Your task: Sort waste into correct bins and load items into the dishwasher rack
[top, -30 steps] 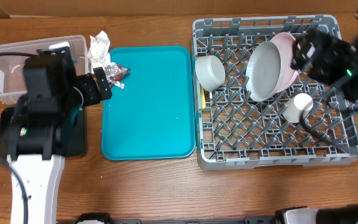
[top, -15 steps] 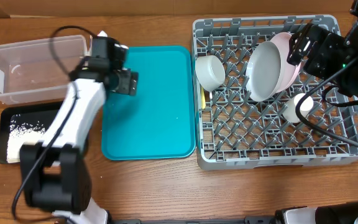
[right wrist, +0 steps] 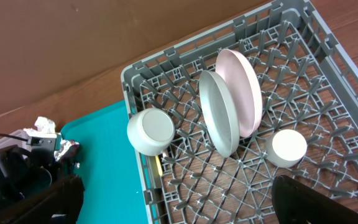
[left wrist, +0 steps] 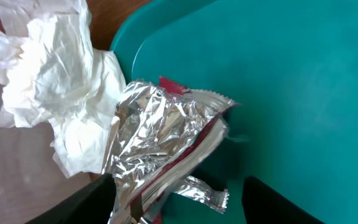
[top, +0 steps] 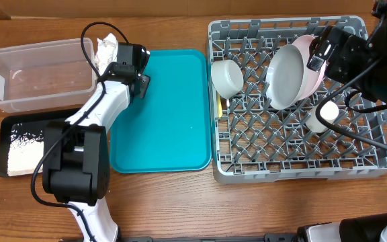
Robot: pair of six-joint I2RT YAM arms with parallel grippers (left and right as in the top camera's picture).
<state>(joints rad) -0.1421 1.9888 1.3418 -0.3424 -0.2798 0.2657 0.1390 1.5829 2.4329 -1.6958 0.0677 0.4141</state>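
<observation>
The red and silver snack wrapper [left wrist: 166, 134] lies on the teal tray's far left corner, beside the crumpled white napkin [left wrist: 55, 81]. My left gripper [left wrist: 179, 205] is open and straddles the wrapper. Its left finger touches the foil and its right finger stands apart. From overhead the left gripper [top: 132, 66] hides the wrapper, with the napkin [top: 106, 48] just behind. The dishwasher rack [top: 375, 144] holds a grey bowl [top: 227, 77], a grey-blue plate [top: 287, 77], a pink plate [top: 312, 64], a white cup [top: 324, 113] and a yellow spoon [top: 219, 104]. My right gripper [right wrist: 179, 208] hangs open above the rack.
The clear tub [top: 39, 77] stands at the far left. In front of it, the black tray [top: 5, 128] holds white grains [top: 22, 151]. The teal tray [top: 163, 114] lies between the bins and the rack. My left arm stretches across the tray's left edge.
My left arm has swung from above the black tray to the teal tray's far left corner, uncovering the grains. Its jaws have narrowed around the wrapper. The right arm has barely shifted.
</observation>
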